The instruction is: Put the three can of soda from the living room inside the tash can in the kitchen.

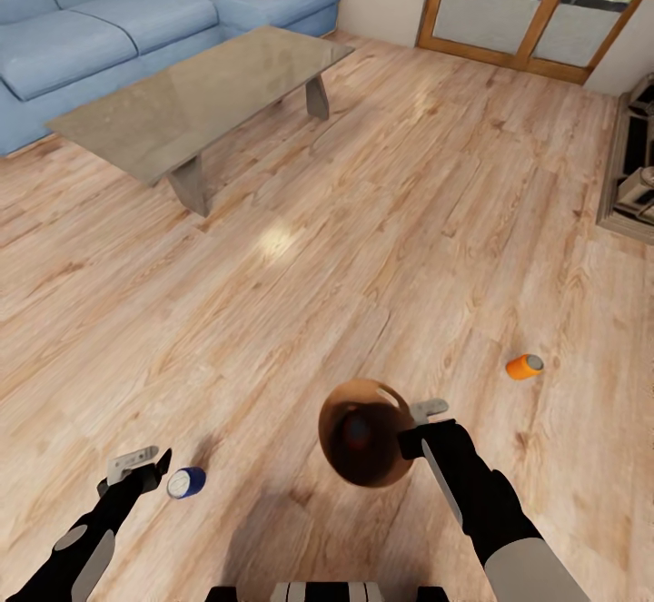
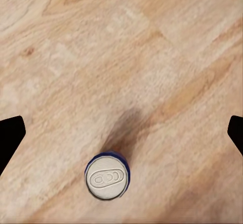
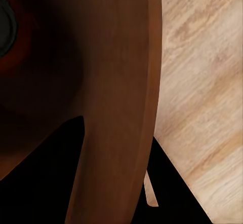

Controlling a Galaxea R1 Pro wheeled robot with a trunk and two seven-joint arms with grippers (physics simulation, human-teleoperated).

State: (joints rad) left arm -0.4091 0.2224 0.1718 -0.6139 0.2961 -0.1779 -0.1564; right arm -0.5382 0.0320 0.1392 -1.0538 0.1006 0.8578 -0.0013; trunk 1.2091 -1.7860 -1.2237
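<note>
The right gripper clamps the bin by its rim — carried along as a mobile target. Left of the bin, the left gripper hangs fingers apart over the blue can; an orange can lies to the bin's right.

Bare floor is lying open all around the blue can; the bin is held up near it, the table well beyond.

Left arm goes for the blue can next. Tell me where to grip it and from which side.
Grip the blue can across its round side wall, coming straight down from above. In the left wrist view its silver top faces the camera, so it seems upright on the floor. The left pincer is open; centre it first, since the can sits off its midline.
</note>
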